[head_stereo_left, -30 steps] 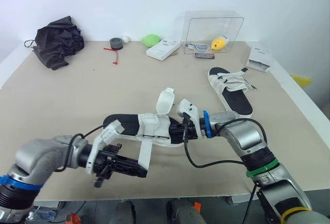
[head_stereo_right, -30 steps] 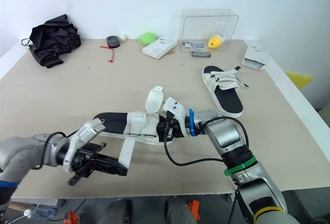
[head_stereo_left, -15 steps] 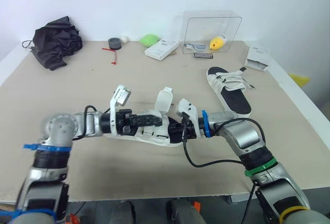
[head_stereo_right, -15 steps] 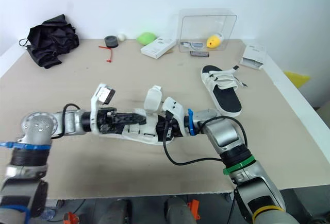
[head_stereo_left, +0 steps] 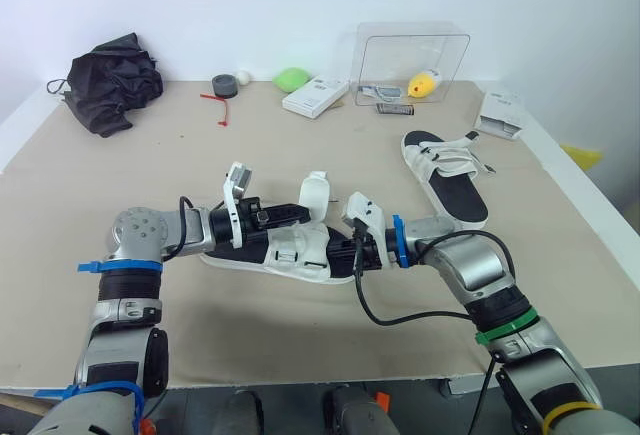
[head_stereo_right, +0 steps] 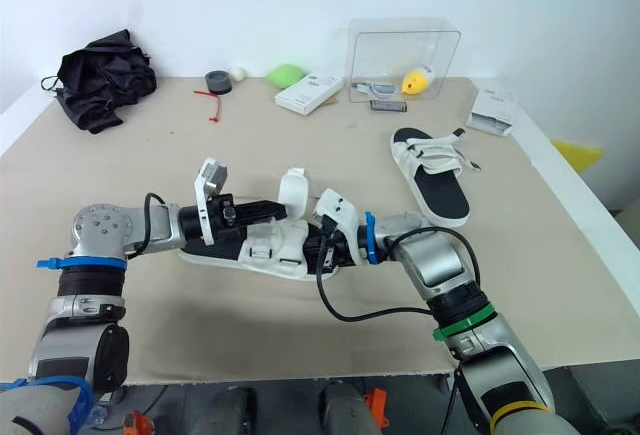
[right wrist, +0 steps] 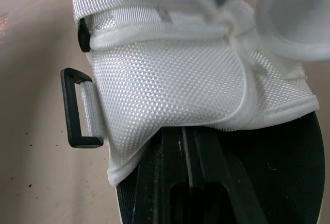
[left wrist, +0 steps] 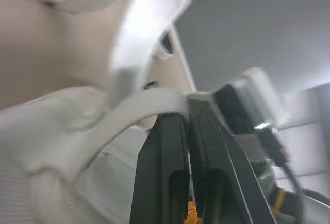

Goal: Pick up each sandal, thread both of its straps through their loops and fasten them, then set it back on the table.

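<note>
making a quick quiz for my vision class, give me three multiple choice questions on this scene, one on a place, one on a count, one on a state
1. Where does the black cloth bundle lie?
A) at the near right edge
B) inside the clear box
C) at the far left corner of the table

2. How many sandals are in view?
A) one
B) two
C) four

3. The near sandal is
A) sole down with one strap sticking up loose
B) flipped upside down
C) hanging off the table edge

Answers:
1 C, as the bundle sits by the far left corner, away from everything else.
2 B, as there is the near sandal and the far sandal to the right.
3 A, as its white strap stands upright above the footbed.
</note>
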`<move>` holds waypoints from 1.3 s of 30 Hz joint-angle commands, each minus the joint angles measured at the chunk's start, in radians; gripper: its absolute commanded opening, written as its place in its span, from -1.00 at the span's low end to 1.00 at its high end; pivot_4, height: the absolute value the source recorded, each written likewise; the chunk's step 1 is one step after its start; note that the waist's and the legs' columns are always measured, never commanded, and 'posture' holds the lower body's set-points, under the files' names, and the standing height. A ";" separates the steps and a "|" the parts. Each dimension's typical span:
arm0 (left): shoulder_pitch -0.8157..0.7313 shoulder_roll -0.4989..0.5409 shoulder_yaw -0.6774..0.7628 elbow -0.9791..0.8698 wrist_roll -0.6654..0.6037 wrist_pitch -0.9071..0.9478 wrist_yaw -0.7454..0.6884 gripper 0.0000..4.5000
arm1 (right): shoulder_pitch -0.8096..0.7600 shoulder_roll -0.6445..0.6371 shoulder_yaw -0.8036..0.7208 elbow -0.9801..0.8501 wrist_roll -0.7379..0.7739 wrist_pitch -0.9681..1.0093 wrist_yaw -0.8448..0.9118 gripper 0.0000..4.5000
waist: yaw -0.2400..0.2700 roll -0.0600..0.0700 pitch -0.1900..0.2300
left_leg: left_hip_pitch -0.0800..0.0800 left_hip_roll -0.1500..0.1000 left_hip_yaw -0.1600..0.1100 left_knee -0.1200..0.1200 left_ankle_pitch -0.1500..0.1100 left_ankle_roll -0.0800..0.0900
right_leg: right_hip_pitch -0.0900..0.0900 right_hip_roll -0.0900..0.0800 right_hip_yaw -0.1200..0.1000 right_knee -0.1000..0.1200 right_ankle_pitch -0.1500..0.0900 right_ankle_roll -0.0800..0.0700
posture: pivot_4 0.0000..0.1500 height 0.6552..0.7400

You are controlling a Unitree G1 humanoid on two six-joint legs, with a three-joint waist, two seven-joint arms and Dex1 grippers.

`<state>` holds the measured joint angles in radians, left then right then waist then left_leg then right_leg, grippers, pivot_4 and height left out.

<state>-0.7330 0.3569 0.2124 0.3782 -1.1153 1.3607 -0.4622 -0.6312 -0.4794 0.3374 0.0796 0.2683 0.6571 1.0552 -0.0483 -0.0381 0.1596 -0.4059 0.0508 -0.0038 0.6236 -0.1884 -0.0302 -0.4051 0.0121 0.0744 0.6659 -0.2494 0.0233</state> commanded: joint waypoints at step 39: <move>-0.356 -0.140 0.229 0.447 0.212 -0.080 0.113 0.74 | 0.043 -0.019 0.017 0.029 -0.039 0.047 -0.037 -1.00 | -0.001 -0.001 0.000 | -0.001 -0.001 -0.001 -0.002 0.000 -0.001 | -0.001 -0.001 0.000 -0.001 0.000 0.002 | 1.00 1.00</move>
<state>-1.0634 0.2103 0.4337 0.8197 -0.9129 1.2689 -0.3332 -0.6233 -0.4828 0.3363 0.0645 0.2697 0.6605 1.0538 -0.0491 -0.0390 0.1599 -0.4073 0.0494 -0.0047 0.6220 -0.1882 -0.0315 -0.4060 0.0116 0.0742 0.6648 -0.2495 0.0253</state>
